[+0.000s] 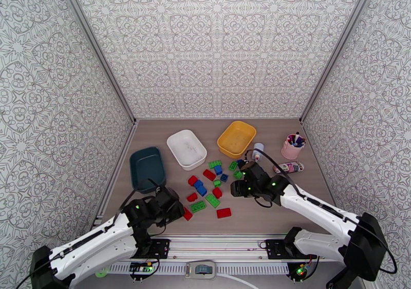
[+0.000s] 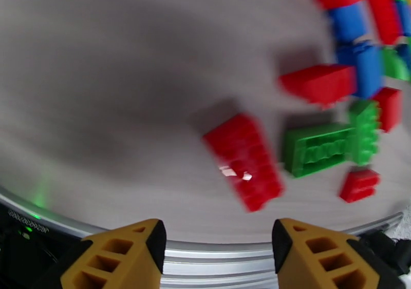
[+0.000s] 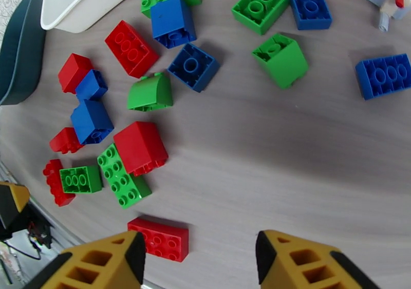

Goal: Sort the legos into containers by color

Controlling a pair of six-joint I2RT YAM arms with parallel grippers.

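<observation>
Red, green and blue legos (image 1: 208, 187) lie scattered on the table in front of three containers: a teal tray (image 1: 147, 168), a white tray (image 1: 186, 149) and a yellow tray (image 1: 236, 139). My left gripper (image 1: 177, 212) hovers at the pile's near-left edge, open and holding nothing (image 2: 218, 238). Just ahead of it lie a red brick (image 2: 244, 161) and a green brick (image 2: 313, 149). My right gripper (image 1: 237, 187) hangs over the pile's right side, also open and holding nothing (image 3: 200, 249). A flat red brick (image 3: 159, 238) lies beside its left finger.
A white bottle (image 1: 257, 151) lies in front of the yellow tray. A pink cup of pens (image 1: 293, 146) and a lying tube (image 1: 287, 168) are at the right. Patterned walls close in three sides. A metal rail (image 1: 221, 244) runs along the near edge.
</observation>
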